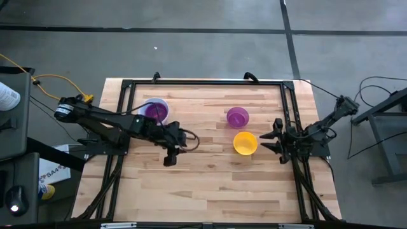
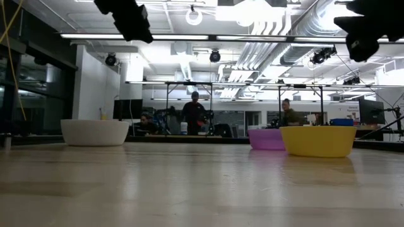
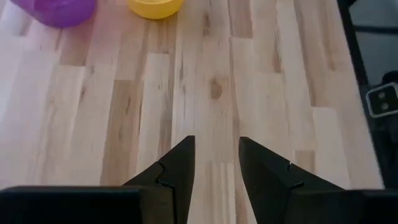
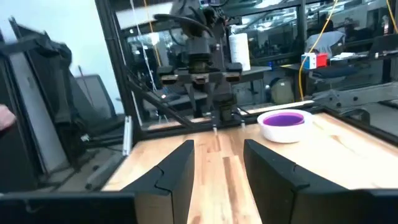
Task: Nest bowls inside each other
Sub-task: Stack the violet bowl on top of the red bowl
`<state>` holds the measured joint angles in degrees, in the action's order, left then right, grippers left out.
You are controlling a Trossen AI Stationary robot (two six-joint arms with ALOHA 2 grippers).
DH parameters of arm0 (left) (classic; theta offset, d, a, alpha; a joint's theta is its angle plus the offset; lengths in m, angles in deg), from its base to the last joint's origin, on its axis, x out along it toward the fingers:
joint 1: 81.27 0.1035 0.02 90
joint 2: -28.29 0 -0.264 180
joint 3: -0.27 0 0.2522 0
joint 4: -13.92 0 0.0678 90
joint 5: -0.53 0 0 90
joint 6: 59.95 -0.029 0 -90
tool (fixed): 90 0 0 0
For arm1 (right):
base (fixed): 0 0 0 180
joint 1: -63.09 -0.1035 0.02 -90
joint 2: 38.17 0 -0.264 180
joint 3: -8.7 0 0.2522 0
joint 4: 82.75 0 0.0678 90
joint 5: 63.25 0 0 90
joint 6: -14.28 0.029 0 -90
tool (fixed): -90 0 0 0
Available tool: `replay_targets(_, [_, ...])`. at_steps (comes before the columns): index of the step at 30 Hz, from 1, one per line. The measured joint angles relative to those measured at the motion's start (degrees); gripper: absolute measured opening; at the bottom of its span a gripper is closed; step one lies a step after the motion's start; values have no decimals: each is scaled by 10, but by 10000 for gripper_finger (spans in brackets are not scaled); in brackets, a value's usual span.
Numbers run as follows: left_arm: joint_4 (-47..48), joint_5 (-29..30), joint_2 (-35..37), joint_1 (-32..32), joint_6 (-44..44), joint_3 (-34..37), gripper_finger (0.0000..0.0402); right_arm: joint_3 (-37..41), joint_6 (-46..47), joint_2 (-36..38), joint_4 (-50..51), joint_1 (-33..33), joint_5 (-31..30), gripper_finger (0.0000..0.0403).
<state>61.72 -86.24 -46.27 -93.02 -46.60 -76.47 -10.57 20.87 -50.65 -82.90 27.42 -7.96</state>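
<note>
A white bowl (image 1: pixel 156 109) stands at the far left of the table with a purple one (image 4: pixel 284 118) nested in it. Another purple bowl (image 1: pixel 237 117) and a yellow bowl (image 1: pixel 245 142) stand apart on the wood right of centre, each on its base. My left gripper (image 3: pixel 216 163) hangs open over the bare table middle (image 1: pixel 189 138), tipped down and pointing toward the yellow bowl (image 3: pixel 155 7). My right gripper (image 4: pixel 217 163) is open at the right edge (image 1: pixel 270 135), right of the yellow bowl, pointing level across the table. Neither has anything between its fingers.
A black metal frame (image 1: pixel 203 83) runs along the table's far, left and right edges. The wood of the near half (image 1: pixel 210 191) is bare. In the low view, people stand in the room beyond the far edge (image 2: pixel 194 113).
</note>
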Motion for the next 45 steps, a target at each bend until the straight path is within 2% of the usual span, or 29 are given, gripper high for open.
replay_targets(6, [26, 91, 3, -47, -9, 29, 124, -64, -16, -93, 3, 83, 67, 133])
replay_targets(11, [8, 116, 17, -77, 17, 76, 124, -137, -23, -209, 19, 173, 157, 133])
replay_targets(19, [12, 176, 66, -124, 39, 124, 124, -285, -4, -402, 114, 300, 272, 133])
replay_targets(24, [31, 204, 117, -154, 60, 145, 124, -380, -5, -501, 213, 345, 283, 133])
replay_targets(29, [65, 244, 159, -166, 91, 161, 124, -436, 6, -557, 292, 379, 276, 133])
replay_targets(34, [105, 275, 178, -164, 125, 162, 124, -448, 30, -588, 336, 407, 271, 133])
replay_targets(40, [125, 277, 179, -164, 136, 162, 124, -448, 41, -620, 383, 453, 269, 133])
replay_targets(45, [129, 277, 179, -164, 142, 162, 124, -448, 57, -660, 408, 488, 306, 133])
